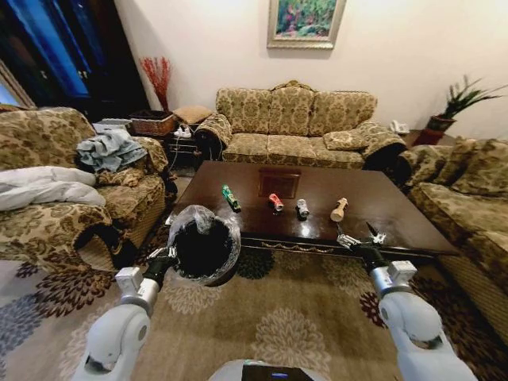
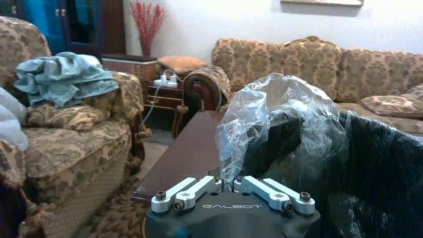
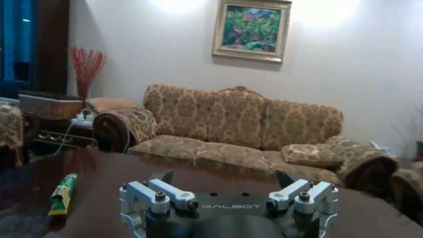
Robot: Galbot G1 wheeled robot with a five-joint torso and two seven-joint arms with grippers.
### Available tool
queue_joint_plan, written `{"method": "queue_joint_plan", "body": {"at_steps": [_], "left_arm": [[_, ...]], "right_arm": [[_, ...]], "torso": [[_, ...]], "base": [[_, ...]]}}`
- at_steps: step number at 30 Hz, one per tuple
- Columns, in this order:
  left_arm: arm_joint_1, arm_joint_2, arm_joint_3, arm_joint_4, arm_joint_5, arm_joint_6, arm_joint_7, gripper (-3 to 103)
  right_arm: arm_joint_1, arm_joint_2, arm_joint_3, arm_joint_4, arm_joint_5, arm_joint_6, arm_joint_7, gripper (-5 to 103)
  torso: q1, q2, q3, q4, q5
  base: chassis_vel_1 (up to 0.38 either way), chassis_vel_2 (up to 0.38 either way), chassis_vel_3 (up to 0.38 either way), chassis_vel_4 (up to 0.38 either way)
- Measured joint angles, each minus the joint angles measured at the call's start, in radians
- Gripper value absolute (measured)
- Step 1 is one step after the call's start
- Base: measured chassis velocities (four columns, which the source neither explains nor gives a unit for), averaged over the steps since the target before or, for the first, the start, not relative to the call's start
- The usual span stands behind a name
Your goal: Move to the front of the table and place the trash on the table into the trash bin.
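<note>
The dark glossy table [image 1: 381,214] stands ahead of me. On it lie a green bottle [image 1: 230,198], a red can [image 1: 275,202], a silver-grey can [image 1: 302,209] and a tan bottle-shaped piece [image 1: 340,209] in a row. My left gripper [image 1: 167,256] is shut on the rim of the black trash bin [image 1: 204,248], held up at the table's near left corner. In the left wrist view the gripper [image 2: 231,185] pinches the clear liner [image 2: 284,114] at the bin [image 2: 377,168] edge. My right gripper [image 1: 357,236] hovers open at the table's near edge. The right wrist view shows this gripper [image 3: 223,177] empty, with the green bottle [image 3: 63,193] off to one side.
A patterned sofa [image 1: 294,127] stands behind the table, an armchair [image 1: 71,198] with a blue-grey cloth at the left, another sofa [image 1: 468,198] at the right. A flat dark square inlay [image 1: 279,182] sits in the tabletop. Floral rug [image 1: 278,317] lies between me and the table.
</note>
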Motion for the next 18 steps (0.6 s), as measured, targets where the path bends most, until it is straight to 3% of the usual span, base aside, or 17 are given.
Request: {"method": "queue_joint_plan", "body": {"at_steps": [18], "left_arm": [[-0.021, 0.010, 0.005, 0.032, 0.005, -0.025, 0.008, 3]], "right_arm": [[0.013, 0.020, -0.023, -0.021, -0.007, -0.012, -0.008, 100]], "torso": [[-0.001, -0.001, -0.001, 0.0005, -0.0001]], "base": [[-0.014, 0.217, 0.210, -0.009]]}}
